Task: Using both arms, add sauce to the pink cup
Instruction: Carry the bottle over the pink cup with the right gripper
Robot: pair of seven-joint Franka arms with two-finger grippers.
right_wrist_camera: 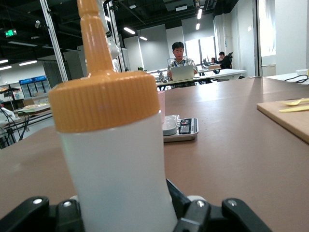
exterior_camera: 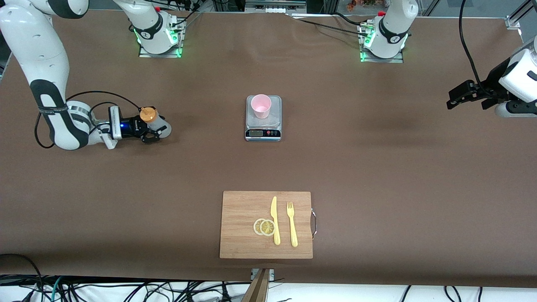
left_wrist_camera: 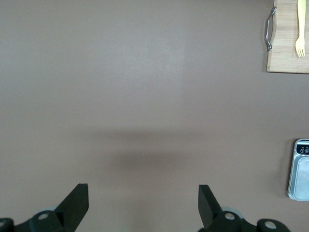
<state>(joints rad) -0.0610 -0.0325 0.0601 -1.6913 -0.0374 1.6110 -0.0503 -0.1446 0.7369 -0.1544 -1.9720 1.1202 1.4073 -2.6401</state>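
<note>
Matt brown table cover (exterior_camera: 377,167), bamboo-look wood board (exterior_camera: 243,226), translucent plastic sauce (right_wrist_camera: 120,179) w/ ribbed orange cap, glossy pink cup (exterior_camera: 261,105).

Brown table (exterior_camera: 377,167), office desks (right_wrist_camera: 227,73), ceiling lights (right_wrist_camera: 128,30)

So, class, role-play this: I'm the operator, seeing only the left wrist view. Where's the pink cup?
Observer: The pink cup stands on the scale, mid-table.
Operator: My left gripper waits open over the table. And the sauce?
Observer: The sauce bottle stands upright toward the right arm's end.
Operator: Held?
Observer: Yes, the right gripper has its fingers around its lower body.
</note>
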